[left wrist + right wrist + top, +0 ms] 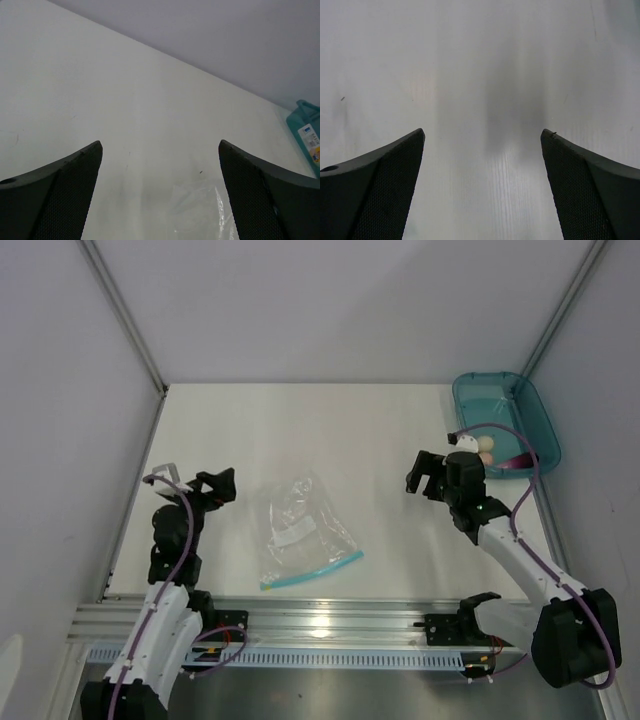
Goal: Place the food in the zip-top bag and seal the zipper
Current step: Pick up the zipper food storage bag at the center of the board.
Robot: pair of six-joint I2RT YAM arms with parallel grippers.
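1. Zip-top bag (300, 525) lies flat on the table and looks empty. Its zipper (312, 571) runs along the edge nearest the arm bases, slanted.
2. Food (486, 447): cream, peach and purple pieces sit in the teal tray (530, 410), well to the right of the bag and farther back.
3. Left gripper (215, 487) is just left of the bag, jaws spread, holding nothing. Right gripper (425, 476) is between bag and tray, jaws spread, also empty.
4. Judgement: the right arm is nearer the food, but its fingers point bagward with the tray behind the wrist, so it must swing round.
5. Only the top view shows the food. The right wrist view shows bare table. The left wrist view catches a bag corner and the tray's edge.
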